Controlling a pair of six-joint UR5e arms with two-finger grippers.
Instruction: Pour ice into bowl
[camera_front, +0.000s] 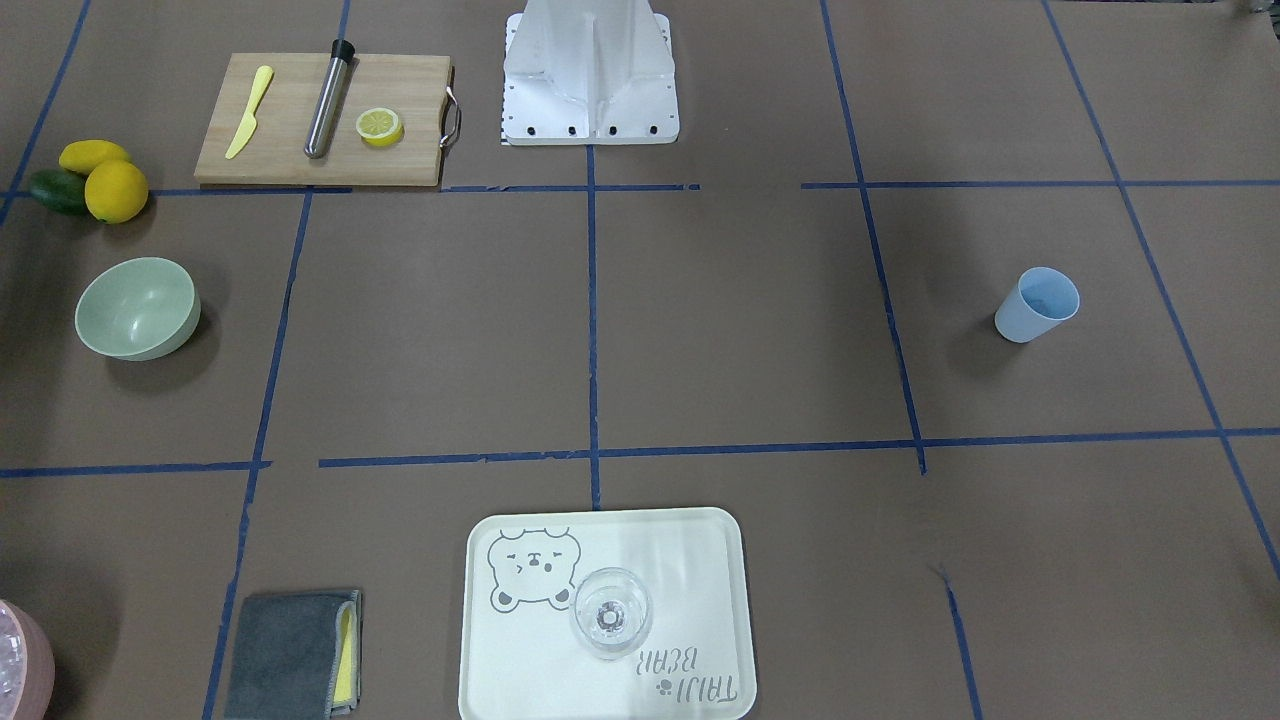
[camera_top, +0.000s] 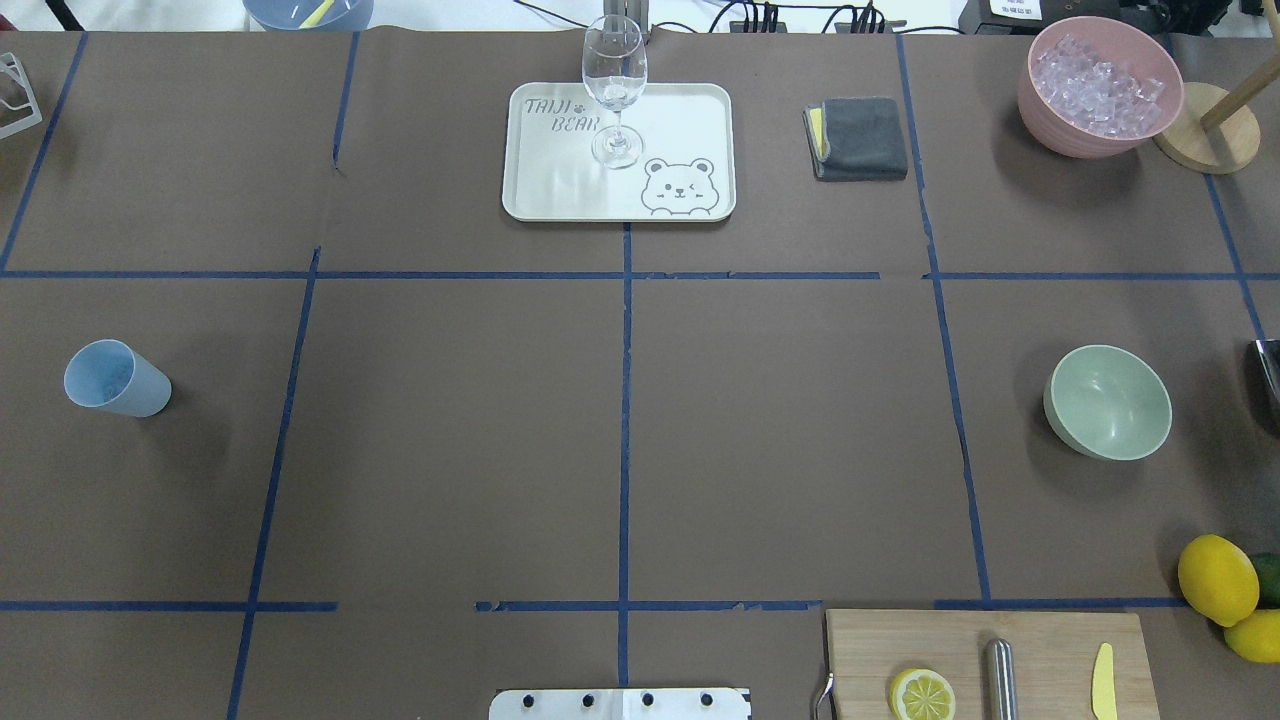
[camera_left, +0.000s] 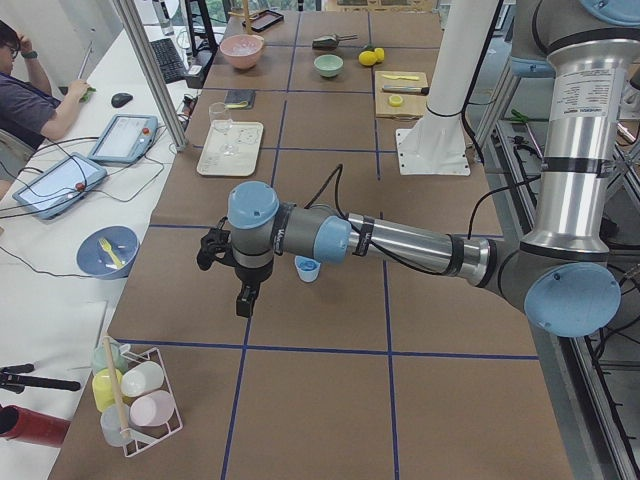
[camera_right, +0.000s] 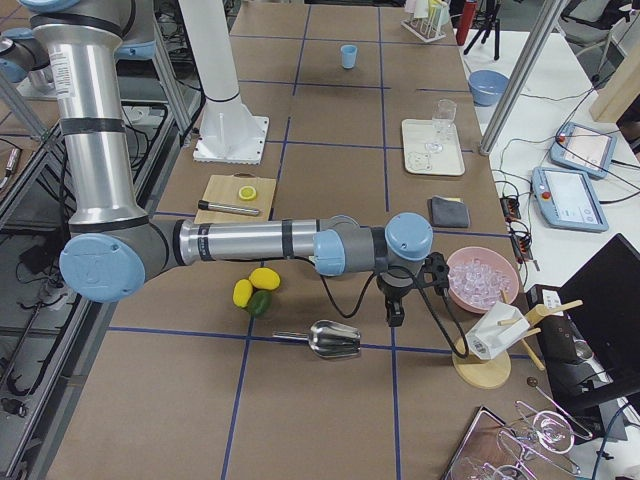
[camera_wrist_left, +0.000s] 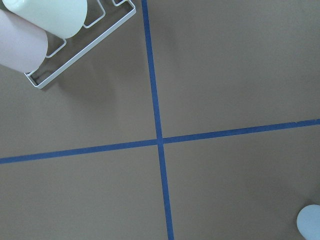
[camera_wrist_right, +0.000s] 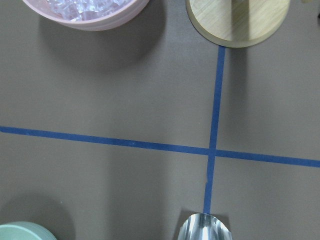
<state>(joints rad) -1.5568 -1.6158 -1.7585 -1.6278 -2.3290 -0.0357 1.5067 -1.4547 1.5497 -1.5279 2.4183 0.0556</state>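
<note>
The pale sage-green bowl (camera_top: 1108, 402) stands upright on the table's right side; it also shows in the front view (camera_front: 137, 309) and at the right wrist view's lower left corner (camera_wrist_right: 20, 233). Ice cubes (camera_top: 1098, 82) fill a pink container (camera_top: 1060, 130) at the far right. A blue cup (camera_top: 116, 378) stands at the left; I cannot tell what it holds. My left gripper (camera_left: 244, 298) hangs beside the cup (camera_left: 307, 268), shown only in the left side view. My right gripper (camera_right: 395, 312) hangs beside the pink container (camera_right: 481, 280), shown only in the right side view. I cannot tell whether either gripper is open or shut.
A metal scoop (camera_right: 335, 340) lies near the right gripper. A wooden board (camera_top: 985, 650) carries a lemon half, a steel rod and a yellow knife. Lemons (camera_top: 1217, 578), a tray (camera_top: 690, 120) with a wine glass, a grey cloth (camera_top: 860, 138), a wooden stand (camera_top: 1205, 140) and a cup rack (camera_left: 135, 395) stand around.
</note>
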